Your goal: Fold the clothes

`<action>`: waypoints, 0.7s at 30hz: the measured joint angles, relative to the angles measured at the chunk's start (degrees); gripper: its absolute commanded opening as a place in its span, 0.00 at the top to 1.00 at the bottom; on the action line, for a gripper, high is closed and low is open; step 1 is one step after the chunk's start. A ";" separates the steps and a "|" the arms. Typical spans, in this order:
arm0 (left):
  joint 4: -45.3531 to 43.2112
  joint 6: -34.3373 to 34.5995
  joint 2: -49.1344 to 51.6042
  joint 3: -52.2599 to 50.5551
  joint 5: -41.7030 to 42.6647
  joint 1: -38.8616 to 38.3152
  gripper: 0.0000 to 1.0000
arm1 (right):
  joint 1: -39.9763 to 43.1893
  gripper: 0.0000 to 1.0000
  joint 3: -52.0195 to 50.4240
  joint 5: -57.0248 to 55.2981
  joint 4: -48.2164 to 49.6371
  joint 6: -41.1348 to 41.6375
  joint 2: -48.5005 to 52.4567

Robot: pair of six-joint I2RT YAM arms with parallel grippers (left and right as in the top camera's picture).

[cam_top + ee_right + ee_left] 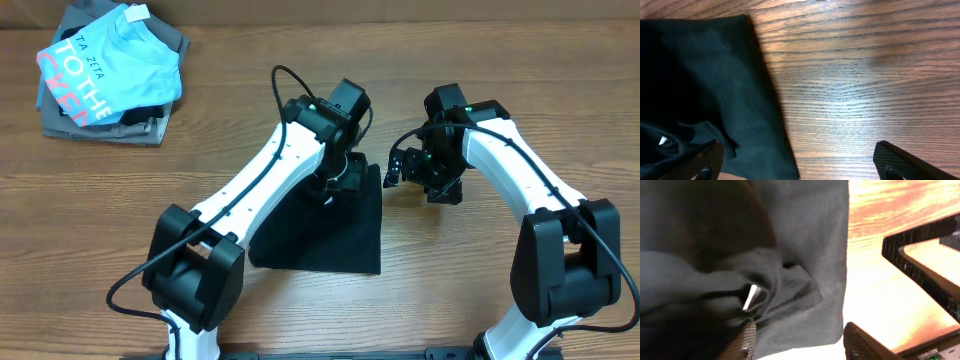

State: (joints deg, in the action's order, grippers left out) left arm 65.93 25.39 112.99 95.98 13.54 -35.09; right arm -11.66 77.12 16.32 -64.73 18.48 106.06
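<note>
The clothes, a black shirt [325, 232], lie folded into a rough rectangle on the wooden table [470, 280] between the two arms. My left gripper [336, 182] hangs over the shirt's far edge. In the left wrist view its jaws stand apart, with the cloth's edge [810, 280] lying under them, and a small white tag [752, 296] shows among bunched folds. My right gripper [418, 170] is just right of the shirt's far right corner, over bare wood. In the right wrist view its jaws are wide open and empty, with the shirt [705, 75] to the left.
A light blue tee [110, 65] with lettering lies on grey folded garments [150, 128] at the far left corner. The right gripper's dark frame [925, 275] shows close by in the left wrist view.
</note>
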 measured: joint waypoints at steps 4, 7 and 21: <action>0.02 -0.13 0.28 0.13 1.20 -0.17 0.39 | 0.00 0.00 0.00 0.00 0.02 -0.11 0.00; 3.06 -0.50 0.31 2.23 1.20 0.13 0.37 | 0.11 0.00 0.22 0.00 -0.50 -0.07 0.00; 21.22 -1.73 -2.84 15.39 -8.39 29.09 0.06 | -4.52 0.00 14.36 6.49 2.16 1.46 0.42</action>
State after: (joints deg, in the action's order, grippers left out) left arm 87.15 23.66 110.15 111.37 5.15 -6.00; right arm -16.19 91.48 22.81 -62.57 19.94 106.48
